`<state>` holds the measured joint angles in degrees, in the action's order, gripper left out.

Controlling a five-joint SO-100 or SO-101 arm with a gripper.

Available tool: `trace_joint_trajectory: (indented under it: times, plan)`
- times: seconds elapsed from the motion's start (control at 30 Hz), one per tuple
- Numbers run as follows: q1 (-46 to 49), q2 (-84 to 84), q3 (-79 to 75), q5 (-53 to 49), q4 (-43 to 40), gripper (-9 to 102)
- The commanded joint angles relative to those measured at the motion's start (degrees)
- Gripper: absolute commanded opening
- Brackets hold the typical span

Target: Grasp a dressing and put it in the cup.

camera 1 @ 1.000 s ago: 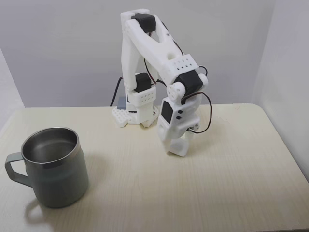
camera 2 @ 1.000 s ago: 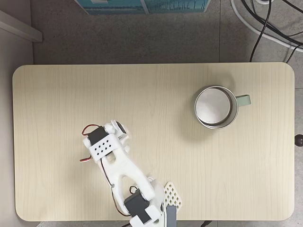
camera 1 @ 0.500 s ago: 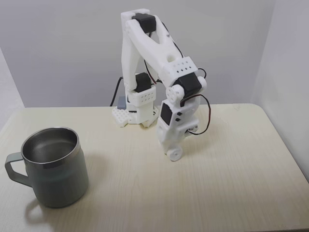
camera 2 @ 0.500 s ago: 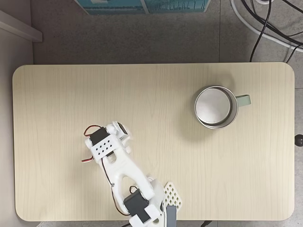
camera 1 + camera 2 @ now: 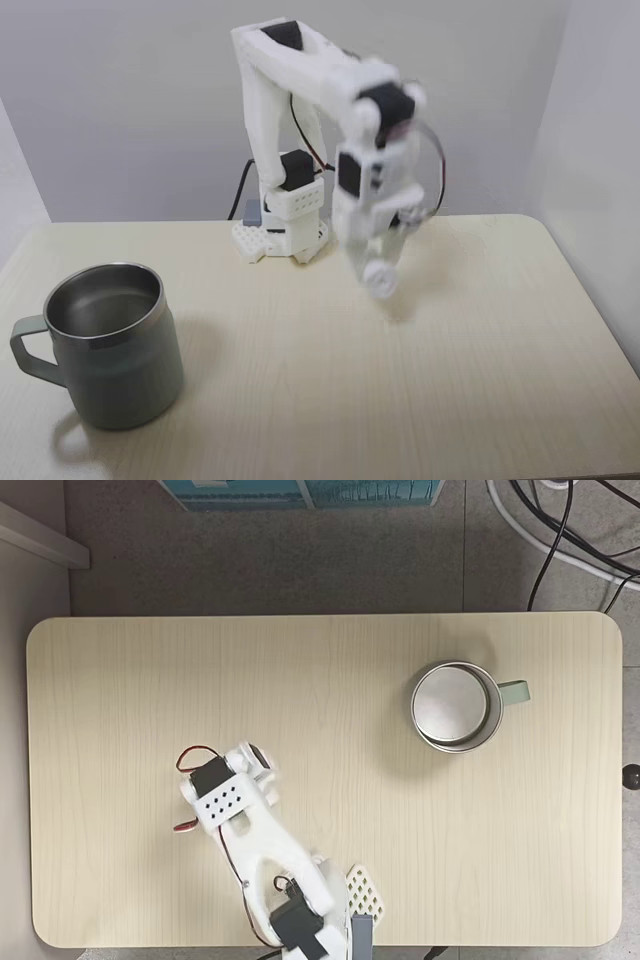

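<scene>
The dressing (image 5: 377, 279), a small white roll, hangs above the table's middle right in the front fixed view. My white gripper (image 5: 384, 266) points down and is shut on it, blurred by motion. The cup (image 5: 125, 380), a grey-green metal mug with a shiny inside, stands upright at the near left, far from the gripper. From above, the cup (image 5: 513, 692) sits at the right of the table. There the arm's wrist (image 5: 225, 798) lies at the lower left and covers the dressing.
The arm's base (image 5: 282, 235) stands at the table's back edge. The light wooden table (image 5: 480, 400) has rounded corners. Off the table, cables (image 5: 560, 540) lie on the floor and a blue box (image 5: 300, 490) sits beyond the far edge.
The gripper has risen from the tabletop with the dressing in it and moved slightly right in the front view. The upper arm has swung up. The cup has not moved.
</scene>
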<state>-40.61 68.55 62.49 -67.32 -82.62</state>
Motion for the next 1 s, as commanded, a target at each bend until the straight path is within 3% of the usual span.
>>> trace_joint_trajectory:
  times: [0.0, 0.27, 0.5, 0.77, 0.97]
  plan:
    - [-0.5, -4.7, 9.1, 5.5, -5.1, 0]
    - [8.2, -7.4, 28.0, 16.3, -15.5, 0]
    - [24.6, -16.6, 34.5, 24.2, -16.3, 0]
    - [50.8, -15.6, 35.9, 35.1, -5.9, 0]
    - [62.9, -9.5, 35.8, 41.8, 1.8, 0]
